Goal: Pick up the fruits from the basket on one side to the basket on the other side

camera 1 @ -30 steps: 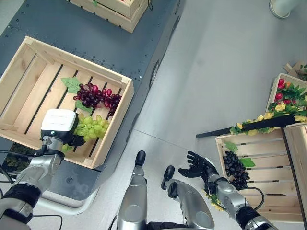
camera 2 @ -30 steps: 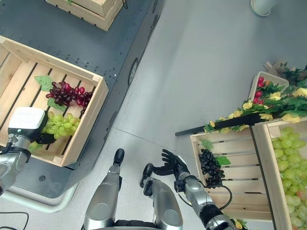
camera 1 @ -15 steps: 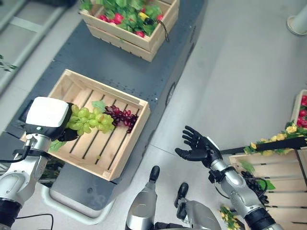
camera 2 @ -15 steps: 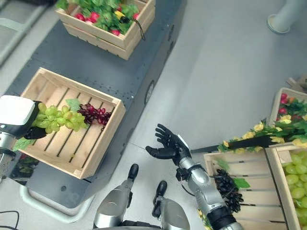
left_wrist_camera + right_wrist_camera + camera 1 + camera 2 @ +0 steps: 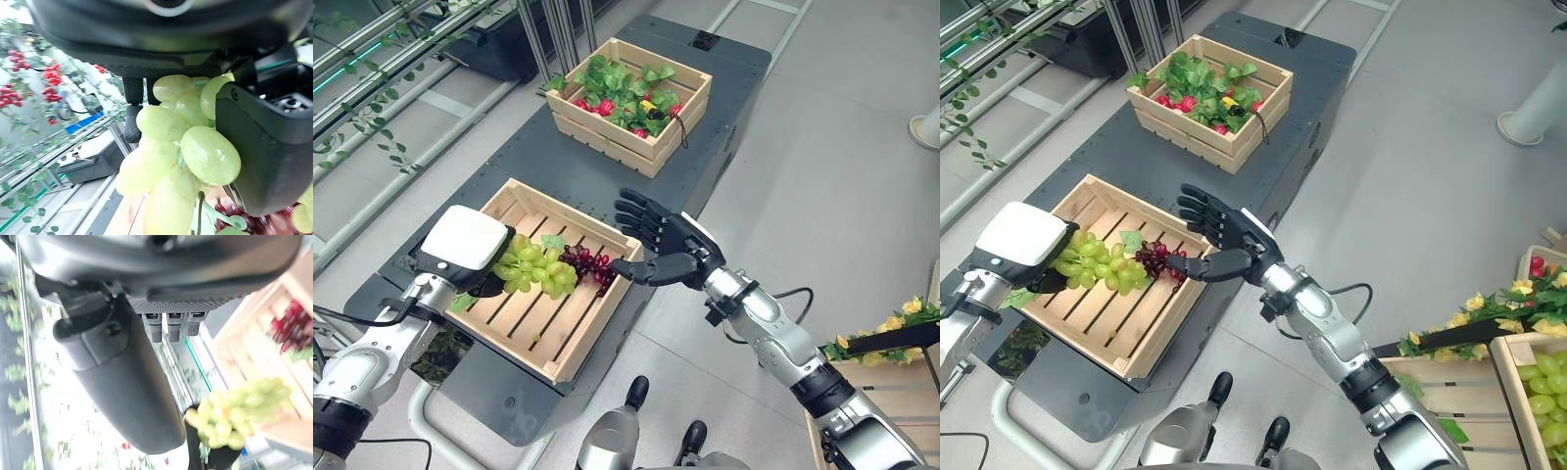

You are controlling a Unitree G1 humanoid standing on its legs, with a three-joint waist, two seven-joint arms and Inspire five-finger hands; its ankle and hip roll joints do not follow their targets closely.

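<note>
Left hand (image 5: pixel 475 269) has its fingers curled round the green grapes (image 5: pixel 536 274), held just above the near-left crate (image 5: pixel 566 357) — right hand (image 5: pixel 668 247) hangs spread and empty just right of them. For a clean handoff I'd get the bunch right into that palm before letting go.

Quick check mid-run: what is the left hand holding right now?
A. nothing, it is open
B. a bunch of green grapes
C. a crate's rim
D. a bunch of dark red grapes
B: the left hand is closed on the green grapes, held above the crate; the dark red grapes lie in it.
</note>
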